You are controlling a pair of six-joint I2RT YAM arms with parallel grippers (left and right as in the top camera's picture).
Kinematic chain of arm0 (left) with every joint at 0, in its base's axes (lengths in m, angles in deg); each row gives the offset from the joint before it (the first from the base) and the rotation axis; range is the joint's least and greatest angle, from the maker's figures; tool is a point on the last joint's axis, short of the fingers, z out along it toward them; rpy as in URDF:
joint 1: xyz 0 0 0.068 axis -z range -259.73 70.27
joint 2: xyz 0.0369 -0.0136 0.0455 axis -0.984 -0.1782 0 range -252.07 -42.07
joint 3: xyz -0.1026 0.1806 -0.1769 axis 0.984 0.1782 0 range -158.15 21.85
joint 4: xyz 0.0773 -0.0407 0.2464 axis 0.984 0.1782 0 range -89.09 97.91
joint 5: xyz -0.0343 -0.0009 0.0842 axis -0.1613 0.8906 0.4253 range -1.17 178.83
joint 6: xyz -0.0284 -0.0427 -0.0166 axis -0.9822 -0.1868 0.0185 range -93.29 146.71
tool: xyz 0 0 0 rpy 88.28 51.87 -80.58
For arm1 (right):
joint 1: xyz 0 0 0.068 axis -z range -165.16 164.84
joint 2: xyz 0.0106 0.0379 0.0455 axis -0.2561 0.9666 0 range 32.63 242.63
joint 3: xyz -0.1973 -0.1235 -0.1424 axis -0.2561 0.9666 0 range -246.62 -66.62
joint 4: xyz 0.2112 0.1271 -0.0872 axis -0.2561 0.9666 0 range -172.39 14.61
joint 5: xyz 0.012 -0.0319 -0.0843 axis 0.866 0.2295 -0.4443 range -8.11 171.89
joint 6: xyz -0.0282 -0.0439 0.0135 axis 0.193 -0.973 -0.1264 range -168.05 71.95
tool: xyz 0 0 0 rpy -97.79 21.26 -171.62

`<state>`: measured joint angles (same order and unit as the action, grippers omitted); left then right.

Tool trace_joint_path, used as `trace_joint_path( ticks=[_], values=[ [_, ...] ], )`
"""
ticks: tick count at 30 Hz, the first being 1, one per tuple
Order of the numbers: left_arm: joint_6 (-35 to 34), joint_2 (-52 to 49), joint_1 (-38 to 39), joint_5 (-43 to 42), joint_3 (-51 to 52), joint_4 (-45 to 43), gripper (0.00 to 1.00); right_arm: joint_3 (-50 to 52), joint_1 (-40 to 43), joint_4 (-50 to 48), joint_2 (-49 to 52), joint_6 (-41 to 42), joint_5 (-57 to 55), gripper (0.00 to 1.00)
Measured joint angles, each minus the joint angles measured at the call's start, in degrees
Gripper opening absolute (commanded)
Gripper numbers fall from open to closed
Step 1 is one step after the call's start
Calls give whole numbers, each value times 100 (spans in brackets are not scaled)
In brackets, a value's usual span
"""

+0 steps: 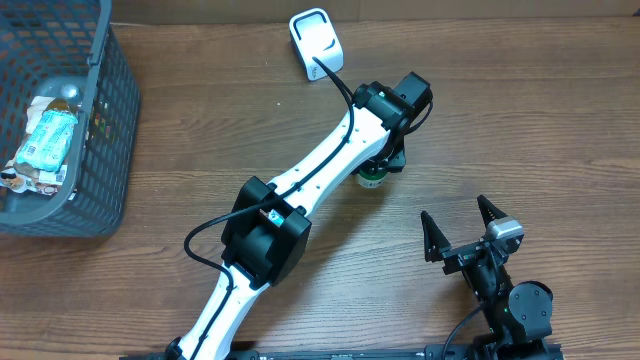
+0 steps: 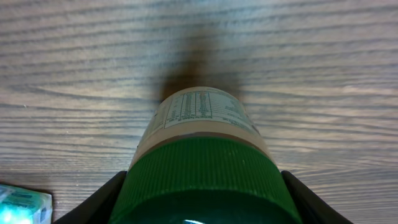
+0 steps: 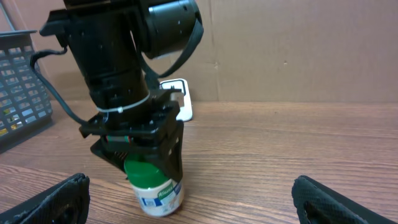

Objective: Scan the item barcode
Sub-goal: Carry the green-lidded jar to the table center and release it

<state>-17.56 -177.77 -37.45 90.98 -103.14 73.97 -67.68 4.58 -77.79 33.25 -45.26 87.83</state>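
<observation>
Bottle upright mid-table, pinched at its green cap by left gripper.
Gripped from straight above, long axis vertical; white scanner farther up-table, well apart; right gripper spread wide, empty, off to one side.

The left arm was white with black joints and a black cable. The right gripper was black.

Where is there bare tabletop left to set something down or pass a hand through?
Free: tabletop between the basket and the left arm; also the right side, bordered by the scanner and the right claw. Crowded: around the bottle, between scanner and right claw.
</observation>
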Motion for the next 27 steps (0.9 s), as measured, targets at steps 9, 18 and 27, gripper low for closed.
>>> trace_joint_path(
  ticks=[9, 18, 27],
  values=[
    [-42, 0, 2, -109, 111, -7, 88, 0, 0, -2, 0, 2, 0, 100],
    [291, 0, -20, -275, -122, 378, 96, 0, 0, 0, 0, 2, -2, 100],
    [540, 273, -356, 138, -1578, 1635, 4, 0, 0, 0, 0, 0, 0, 100]
  ],
)
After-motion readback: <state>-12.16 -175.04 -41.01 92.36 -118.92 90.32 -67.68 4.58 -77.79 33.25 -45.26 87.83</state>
